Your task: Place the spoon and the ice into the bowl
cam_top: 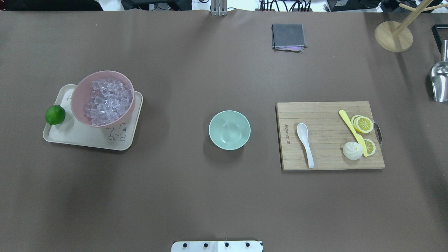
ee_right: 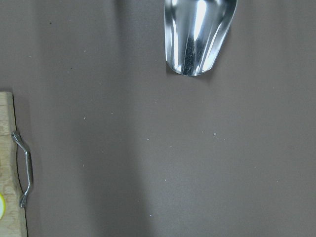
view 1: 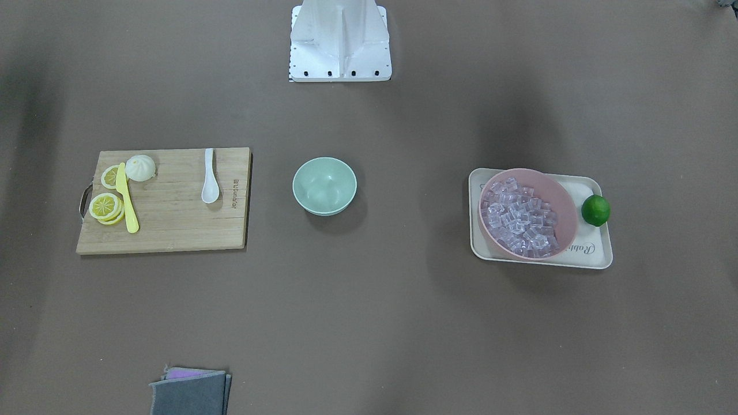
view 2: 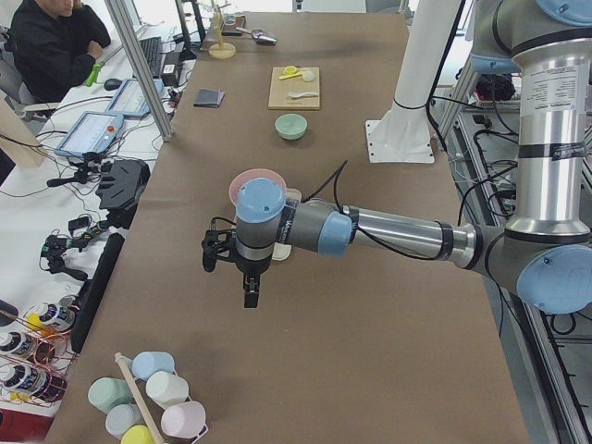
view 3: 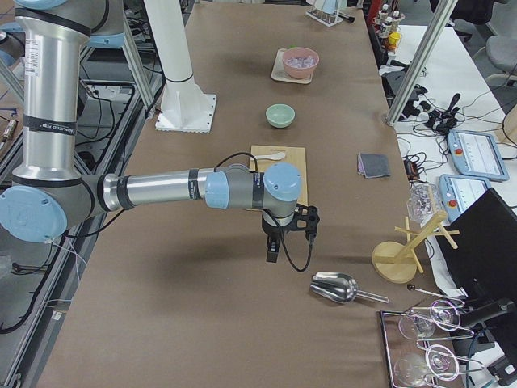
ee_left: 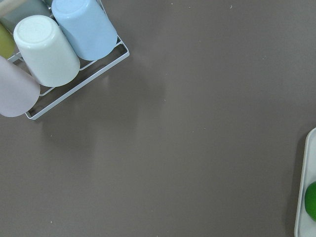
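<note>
The white spoon [cam_top: 305,141] lies on a wooden cutting board [cam_top: 325,112], scoop toward the far side; it also shows in the front view [view 1: 209,180]. The mint-green bowl [cam_top: 229,130] stands empty at the table's middle. The ice [cam_top: 108,101] is a heap of clear cubes in a pink bowl [cam_top: 78,94] on a cream tray [cam_top: 87,138]. My left gripper [view 2: 236,268] hovers over the table's left end and my right gripper [view 3: 287,234] over its right end, both clear of these things. Each shows only in a side view, so I cannot tell whether it is open or shut.
A yellow knife [cam_top: 351,131], lemon slices [cam_top: 363,124] and a white bun [cam_top: 351,151] share the board. A lime [cam_top: 55,114] sits on the tray's edge. A metal scoop [ee_right: 197,34] lies below the right wrist; a cup rack [ee_left: 49,49] below the left. A folded grey cloth [cam_top: 288,36] lies at the far side.
</note>
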{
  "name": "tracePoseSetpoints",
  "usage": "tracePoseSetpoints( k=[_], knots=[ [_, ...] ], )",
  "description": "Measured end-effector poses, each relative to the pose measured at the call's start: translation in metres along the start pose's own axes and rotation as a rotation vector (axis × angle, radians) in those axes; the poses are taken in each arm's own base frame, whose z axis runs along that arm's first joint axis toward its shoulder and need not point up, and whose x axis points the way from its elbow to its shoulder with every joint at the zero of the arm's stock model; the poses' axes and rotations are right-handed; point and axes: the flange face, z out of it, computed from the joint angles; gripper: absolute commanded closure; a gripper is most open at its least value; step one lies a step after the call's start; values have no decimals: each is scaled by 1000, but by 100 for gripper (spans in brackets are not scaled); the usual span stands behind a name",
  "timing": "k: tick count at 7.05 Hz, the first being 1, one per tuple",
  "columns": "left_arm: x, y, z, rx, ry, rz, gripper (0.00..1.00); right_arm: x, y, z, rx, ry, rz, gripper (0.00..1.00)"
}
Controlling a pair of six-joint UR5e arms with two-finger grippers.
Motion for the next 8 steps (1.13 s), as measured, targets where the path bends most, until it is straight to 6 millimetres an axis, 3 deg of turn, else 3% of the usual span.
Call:
tracePoseSetpoints(
  k=[8],
  knots=[
    [1,-1,-1,16,6,14,2,-3,0,-1,2,-13,-5,0]
  ],
)
